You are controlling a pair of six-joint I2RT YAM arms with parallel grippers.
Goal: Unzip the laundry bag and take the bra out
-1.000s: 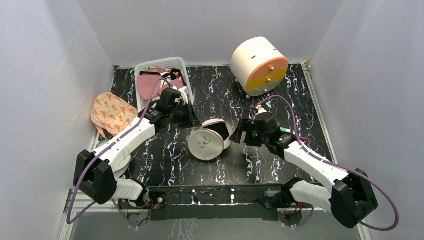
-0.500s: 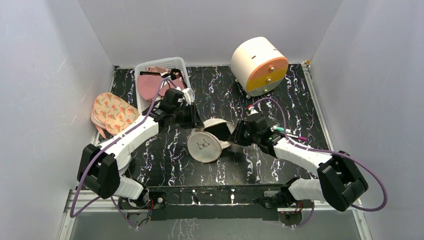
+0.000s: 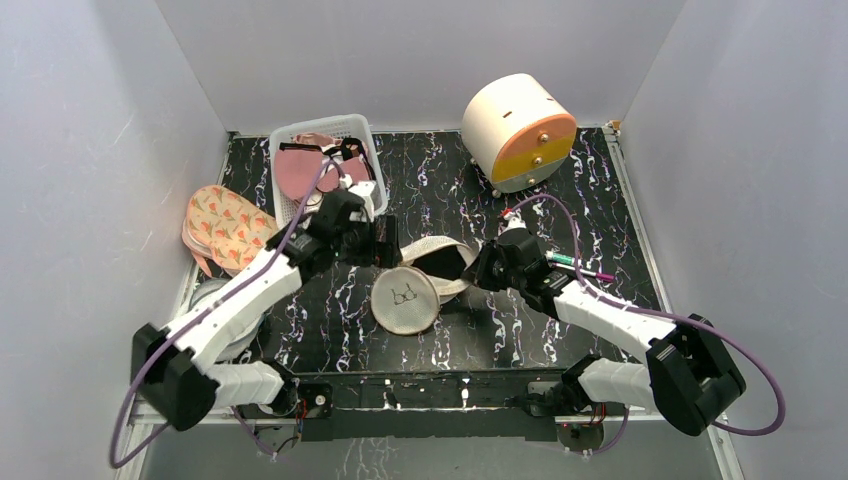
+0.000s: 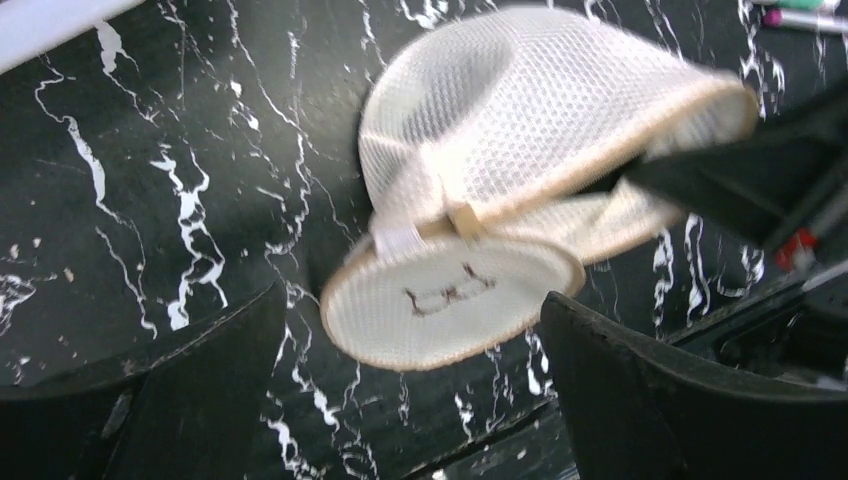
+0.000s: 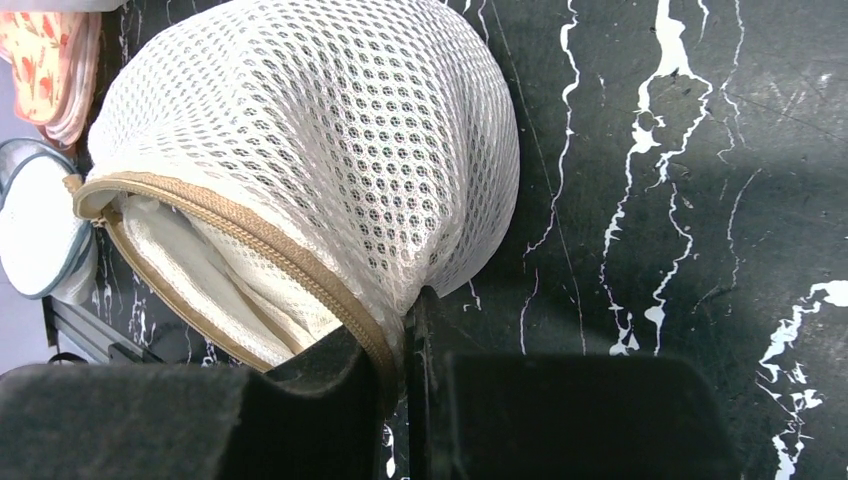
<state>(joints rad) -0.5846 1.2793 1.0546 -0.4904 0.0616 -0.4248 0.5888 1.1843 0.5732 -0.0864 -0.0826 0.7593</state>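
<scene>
Round flap w/ bra icon is seen hanging open at the near side of the bag. Zip is largely undone, so the unzip step is judged nearly done. The bag lies on its side between both arms, mouth turned near-left. Its tan zip rim is pinched by the R gripper, jaws pressed together on the mesh at the bag's right. The L gripper is held spread over the bag's left w/ nothing in it. Pale fabric is glimpsed inside the mouth; bra or lining can't be told. Next move, as judged: rim to be pinned by R while L is reached into the mouth & the bra drawn out. Behind the bag's left, a basket of pink items; behind its right, a drum.
</scene>
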